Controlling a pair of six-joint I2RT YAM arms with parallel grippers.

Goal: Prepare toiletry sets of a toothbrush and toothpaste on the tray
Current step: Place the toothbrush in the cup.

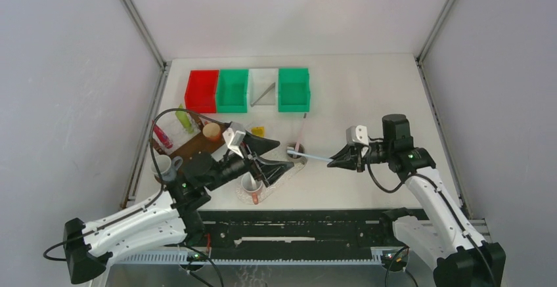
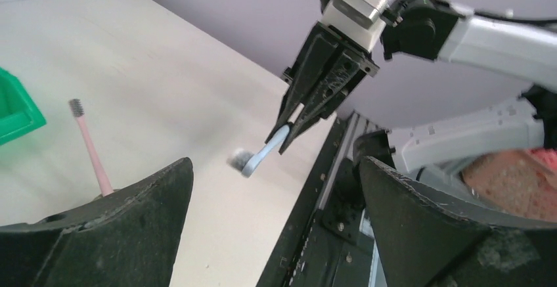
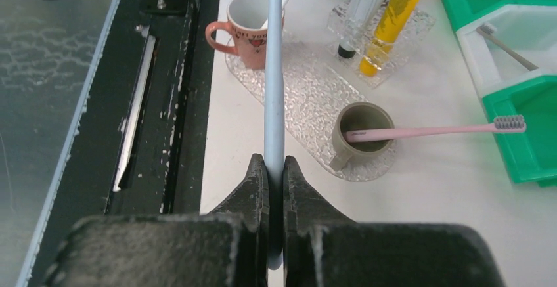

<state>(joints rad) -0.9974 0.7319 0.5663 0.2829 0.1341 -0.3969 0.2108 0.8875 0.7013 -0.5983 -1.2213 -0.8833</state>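
Right pincer (image 1: 332, 161) clamped tight on tail end of blue toothbrush (image 3: 274, 70). Brush held level above table, long axis running straight out from jaws toward left arm. Bristle head at far end, near olive cup (image 3: 348, 152) on clear tray (image 3: 309, 96). Pink toothbrush (image 3: 433, 130) leans in that cup. Pink mug (image 3: 253, 44) at tray's other end. Left pincer (image 1: 284, 154) gaping wide, holding nothing, fingers flanking brush head. Judgement: right arm owns brush; next move hinges on handing it to left arm.
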